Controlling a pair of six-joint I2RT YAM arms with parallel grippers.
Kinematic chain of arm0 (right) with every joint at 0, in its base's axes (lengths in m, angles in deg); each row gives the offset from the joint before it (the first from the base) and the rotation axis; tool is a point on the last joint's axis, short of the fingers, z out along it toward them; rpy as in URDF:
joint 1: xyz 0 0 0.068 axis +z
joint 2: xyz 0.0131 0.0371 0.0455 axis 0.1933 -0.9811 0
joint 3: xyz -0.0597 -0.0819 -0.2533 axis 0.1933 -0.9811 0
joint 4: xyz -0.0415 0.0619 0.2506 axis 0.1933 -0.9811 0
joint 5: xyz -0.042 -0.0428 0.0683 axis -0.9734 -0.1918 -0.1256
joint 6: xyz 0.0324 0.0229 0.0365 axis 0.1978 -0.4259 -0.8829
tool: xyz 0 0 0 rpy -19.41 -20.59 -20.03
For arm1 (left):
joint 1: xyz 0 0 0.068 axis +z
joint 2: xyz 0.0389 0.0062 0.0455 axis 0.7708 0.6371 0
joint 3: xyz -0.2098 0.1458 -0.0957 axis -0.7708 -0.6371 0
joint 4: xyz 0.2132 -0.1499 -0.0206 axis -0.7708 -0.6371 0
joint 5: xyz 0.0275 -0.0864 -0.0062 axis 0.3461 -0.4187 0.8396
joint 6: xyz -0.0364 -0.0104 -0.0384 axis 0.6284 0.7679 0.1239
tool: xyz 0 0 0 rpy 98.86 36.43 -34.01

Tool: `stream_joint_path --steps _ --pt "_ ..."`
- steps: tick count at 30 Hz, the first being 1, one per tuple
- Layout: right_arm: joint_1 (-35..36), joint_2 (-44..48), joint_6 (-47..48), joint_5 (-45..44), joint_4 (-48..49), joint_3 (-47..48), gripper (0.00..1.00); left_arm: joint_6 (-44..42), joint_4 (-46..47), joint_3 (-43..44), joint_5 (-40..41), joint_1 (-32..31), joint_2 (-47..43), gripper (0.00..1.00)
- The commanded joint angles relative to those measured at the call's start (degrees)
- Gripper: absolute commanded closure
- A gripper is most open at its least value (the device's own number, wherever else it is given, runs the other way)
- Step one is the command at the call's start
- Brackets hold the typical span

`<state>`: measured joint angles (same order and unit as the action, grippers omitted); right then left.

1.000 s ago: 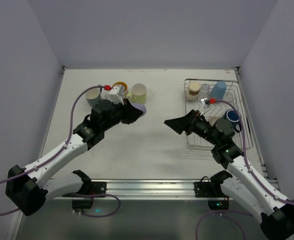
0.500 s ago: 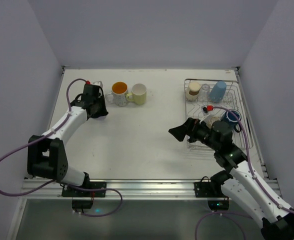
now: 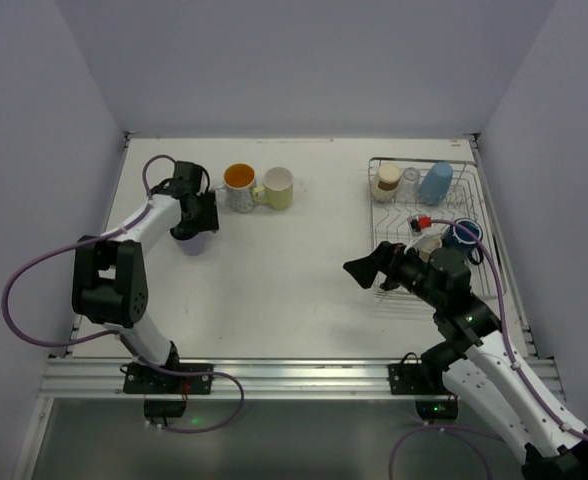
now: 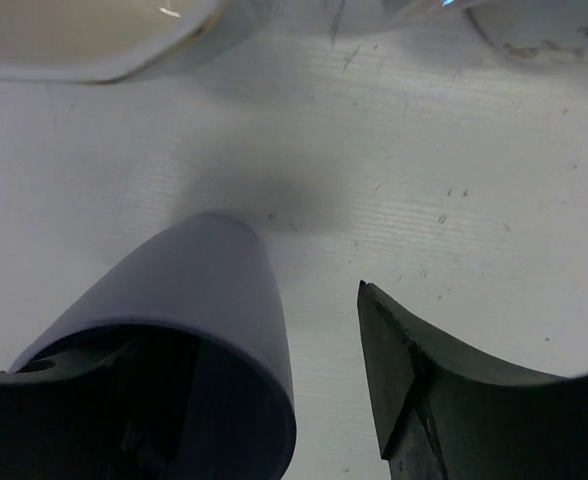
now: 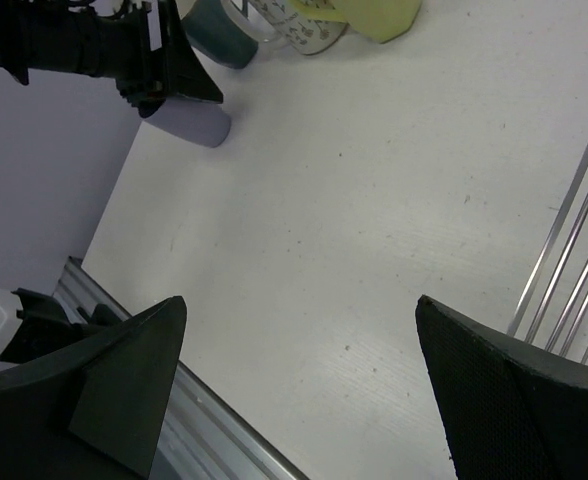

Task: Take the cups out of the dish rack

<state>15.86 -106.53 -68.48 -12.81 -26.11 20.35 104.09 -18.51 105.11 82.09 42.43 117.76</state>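
A lavender cup [image 3: 196, 243] is at the table's left, at the tip of my left gripper [image 3: 195, 226]. In the left wrist view the lavender cup [image 4: 189, 300] covers my left finger. The right finger [image 4: 424, 390] stands clear of the cup's wall with bare table between, so my left gripper [image 4: 309, 400] is open. An orange-lined mug [image 3: 239, 185] and a cream mug [image 3: 277, 187] stand behind. The dish rack [image 3: 484, 275] at the right holds beige [image 3: 386, 180], clear glass [image 3: 410, 178], light blue [image 3: 436, 182] and navy [image 3: 464, 233] cups. My right gripper [image 3: 359, 270] is open and empty left of the rack.
The right wrist view shows my open right gripper [image 5: 304, 390] over bare table, the rack's wires [image 5: 574, 250] at the right, the lavender cup [image 5: 189, 125] far off, and a dark teal cup [image 5: 214, 35] beside the mugs. The metal rail runs along the table's front edge [image 3: 294, 372].
My left arm swung from the table's middle to the far left with the lavender cup, which now shows on the table by the gripper. My right gripper drew back nearer and to the right.
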Motion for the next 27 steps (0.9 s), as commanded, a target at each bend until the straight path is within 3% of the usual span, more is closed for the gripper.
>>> stream_joint_path --steps 1,9,15,19,22,27 --pt "0.2 0.2 2.0 -2.1 -1.2 1.0 0.01 -1.0 -1.4 4.3 1.6 0.5 -2.2 0.33" --pt "0.1 -0.7 3.3 -9.7 -6.7 5.8 0.03 1.1 3.6 3.3 -3.8 -1.1 -17.0 0.1" --pt "-0.4 -3.7 4.1 -26.2 -12.7 10.4 0.23 1.2 11.9 -0.6 -8.2 -10.4 -31.3 0.08" --pt "-4.7 -8.5 4.4 -37.1 -15.9 12.1 0.31 2.5 19.2 -11.0 -21.8 -14.4 -38.5 0.07" --pt "-12.0 -13.1 4.4 -35.4 -15.9 12.7 0.32 2.3 21.5 -17.9 -28.9 -15.4 -43.8 0.07" --pt "-16.4 -22.0 3.1 -39.3 -15.8 14.5 0.16 -0.2 21.5 -24.4 -34.0 -16.2 -53.3 0.07"
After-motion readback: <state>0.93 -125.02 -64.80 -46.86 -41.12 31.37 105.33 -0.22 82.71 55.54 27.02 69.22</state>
